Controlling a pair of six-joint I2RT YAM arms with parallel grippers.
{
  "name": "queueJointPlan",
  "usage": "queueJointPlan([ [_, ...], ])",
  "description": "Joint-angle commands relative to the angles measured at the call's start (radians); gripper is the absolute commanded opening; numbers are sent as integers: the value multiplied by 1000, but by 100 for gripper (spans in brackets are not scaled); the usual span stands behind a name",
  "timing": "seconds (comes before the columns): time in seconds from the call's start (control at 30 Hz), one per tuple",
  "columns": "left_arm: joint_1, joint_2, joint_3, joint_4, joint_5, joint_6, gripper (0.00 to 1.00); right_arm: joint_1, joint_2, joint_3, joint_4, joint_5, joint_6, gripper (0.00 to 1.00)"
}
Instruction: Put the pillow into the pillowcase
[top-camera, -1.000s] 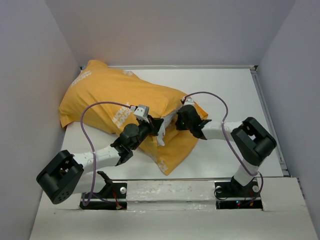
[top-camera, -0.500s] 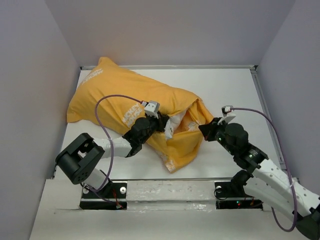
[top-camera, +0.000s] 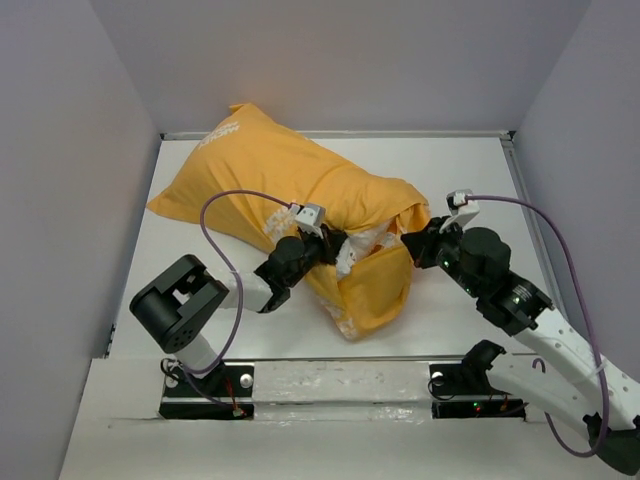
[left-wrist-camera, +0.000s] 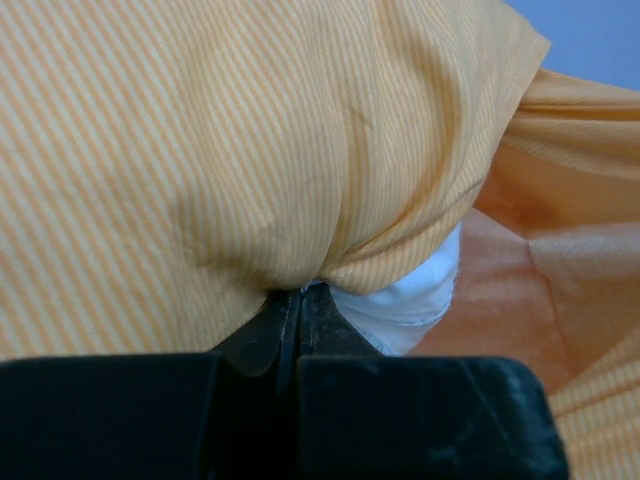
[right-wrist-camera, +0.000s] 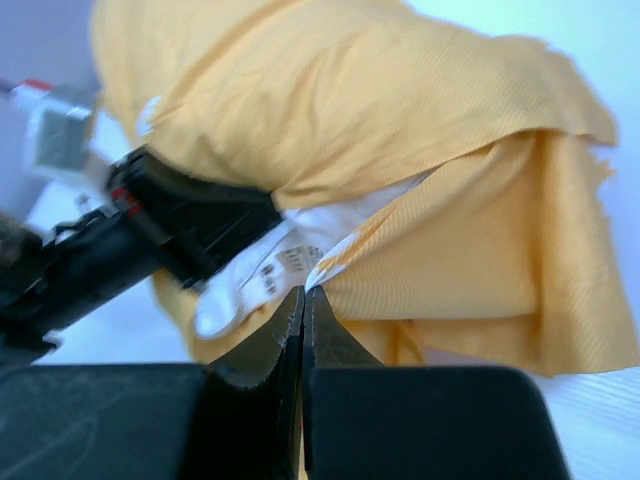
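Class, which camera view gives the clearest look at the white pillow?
The right wrist view: the pillow corner and its printed tag poke from the pillowcase mouth. The left wrist view shows only a small white bulge; the top view, a white sliver.

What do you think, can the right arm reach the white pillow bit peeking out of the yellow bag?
Probably yes. The pillow shows white in the pillowcase mouth just ahead of the right gripper, nothing between. The left gripper, shut on the pillowcase, crowds that spot.
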Motion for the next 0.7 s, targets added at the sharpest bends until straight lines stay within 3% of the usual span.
queueJointPlan([
  [0.0, -7, 4, -64, -26, -125, -21, 1, 3, 107, 150, 241, 352, -121, 0],
  [0.17, -39, -99, -177, -63, -165, -68, 2, -9, 189, 238, 401, 606, -293, 0],
  [0.43, -51, -242, -239, -189, -233, -71, 1, -37, 129, 293, 451, 639, -443, 0],
  [0.53, -68, -234, -239, -189, -223, -90, 2, -37, 106, 348, 419, 518, -442, 0],
  [0.63, -90, -210, -204, -181, -220, -94, 1, -37, 155, 400, 308, 171, -284, 0],
  [0.67, -100, -205, -188, -181, -223, -82, 1, -37, 192, 411, 235, -90, -240, 0],
])
